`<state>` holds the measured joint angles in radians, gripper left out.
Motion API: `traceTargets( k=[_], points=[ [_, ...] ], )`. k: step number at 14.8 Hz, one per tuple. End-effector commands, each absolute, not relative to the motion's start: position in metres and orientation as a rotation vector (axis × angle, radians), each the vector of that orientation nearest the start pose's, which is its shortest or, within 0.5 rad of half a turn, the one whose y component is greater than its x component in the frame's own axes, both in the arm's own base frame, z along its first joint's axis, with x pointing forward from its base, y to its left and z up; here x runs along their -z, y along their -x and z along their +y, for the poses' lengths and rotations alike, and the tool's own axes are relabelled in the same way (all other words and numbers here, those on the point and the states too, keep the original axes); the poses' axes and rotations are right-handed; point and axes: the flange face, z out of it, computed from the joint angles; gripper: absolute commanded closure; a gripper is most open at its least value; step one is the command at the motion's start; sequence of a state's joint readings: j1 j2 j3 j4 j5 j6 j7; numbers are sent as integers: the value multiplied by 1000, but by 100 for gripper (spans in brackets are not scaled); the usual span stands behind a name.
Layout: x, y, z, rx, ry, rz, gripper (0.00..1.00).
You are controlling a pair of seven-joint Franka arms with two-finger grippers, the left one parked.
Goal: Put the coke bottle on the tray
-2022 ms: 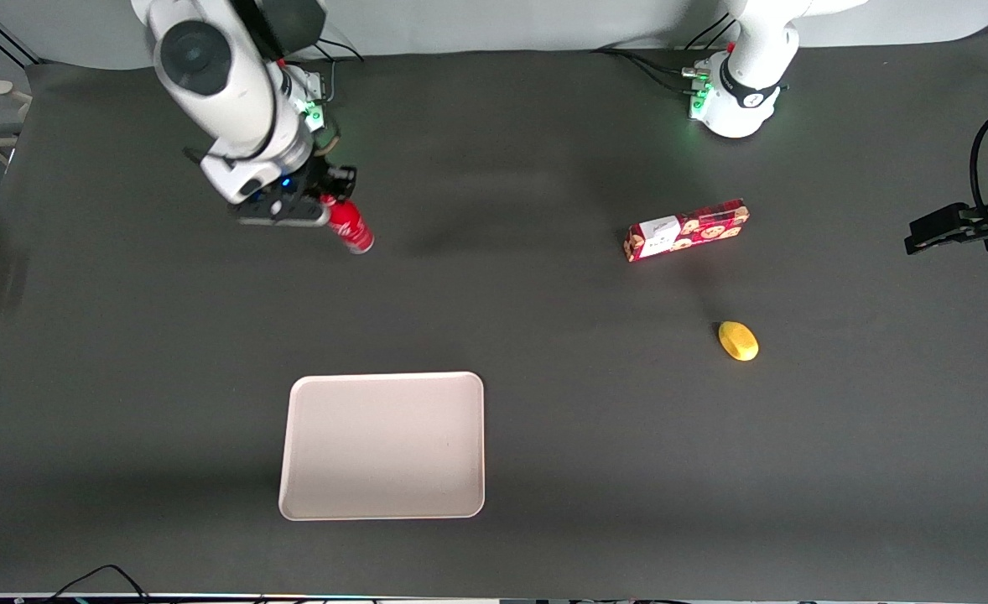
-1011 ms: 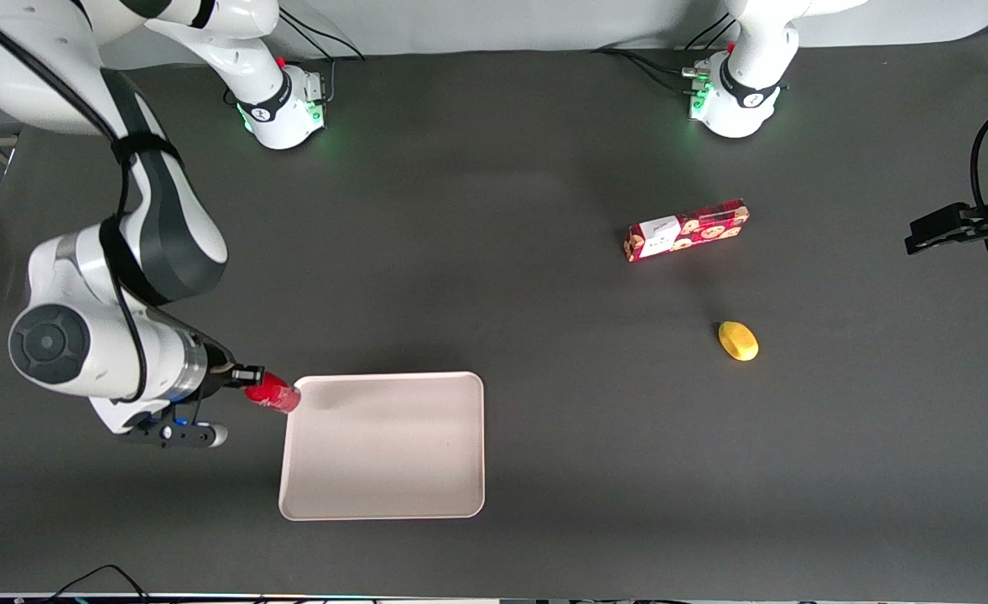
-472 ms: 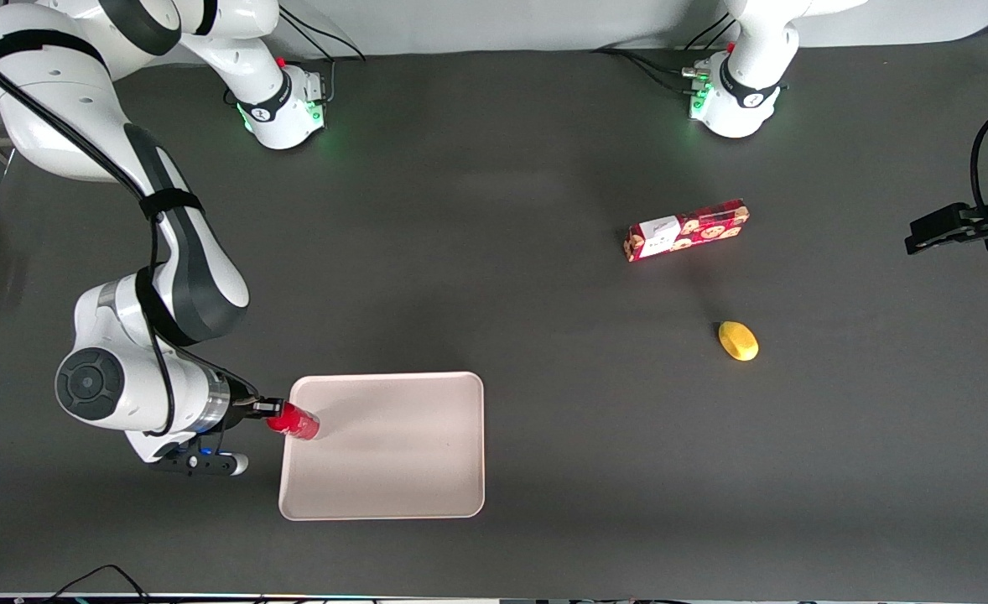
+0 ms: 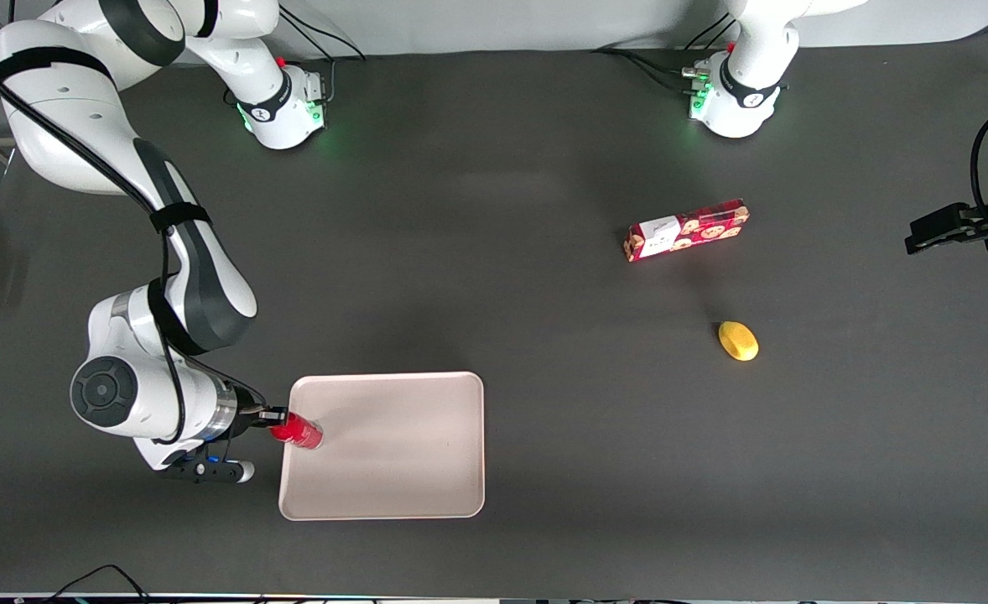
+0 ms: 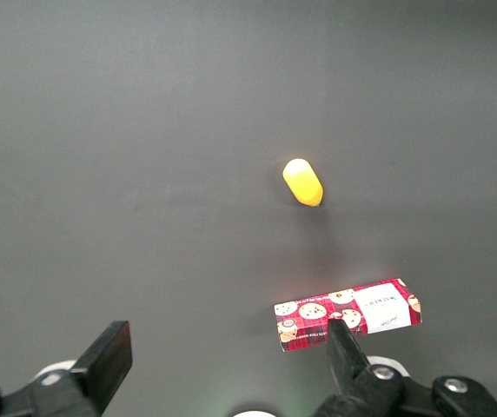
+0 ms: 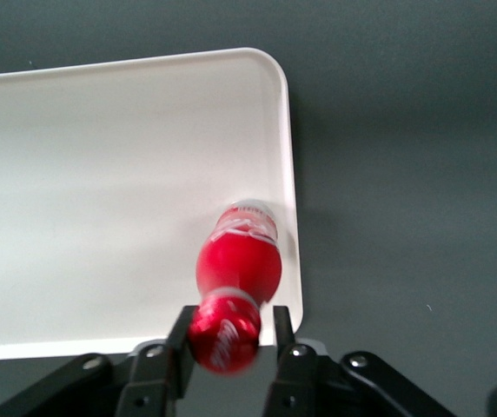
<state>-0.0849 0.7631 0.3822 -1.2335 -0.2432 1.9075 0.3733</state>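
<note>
The gripper (image 6: 228,340) is clamped on the red cap of the bottle (image 6: 238,258), with one finger (image 6: 177,340) on each side. In the front view the gripper (image 4: 269,418) sits at the working arm's edge of the tray (image 4: 427,495), nearer that edge's far corner, and the bottle (image 4: 297,431) reaches from it over the rim.

The bottle stands base down, tilted a little, its silvery base over the tray floor just inside the rim (image 6: 290,217). Whether the base touches the floor or hangs just above it cannot be told. White script shows on the cap and on the red shoulder.

The tray is cream-white, flat and rectangular with rounded corners and a low rim. It lies on the dark worktop (image 4: 544,335) near the front camera and holds nothing but the bottle. A soft shadow from the arm falls across its floor beside the bottle.

Well apart from the tray, toward the parked arm's end of the worktop, lies a red cookie box (image 4: 686,230) with a white label, flat on its long side. A small yellow oval thing (image 4: 738,341) lies near it, closer to the front camera than the box. The left wrist view shows the same two: the box (image 5: 347,314) and the yellow thing (image 5: 303,182), apart from each other on the bare worktop.
</note>
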Motion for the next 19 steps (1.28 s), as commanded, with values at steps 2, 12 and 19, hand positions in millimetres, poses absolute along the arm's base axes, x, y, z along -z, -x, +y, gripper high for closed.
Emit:
traceTargets(
  k=[2,12,19],
  points=[
    [-340,-738,129,-7,3170,82,0],
    [-531,-668,122,-42,3273,104,0],
    [-615,-616,35,-132,3140,93,0]
  ],
)
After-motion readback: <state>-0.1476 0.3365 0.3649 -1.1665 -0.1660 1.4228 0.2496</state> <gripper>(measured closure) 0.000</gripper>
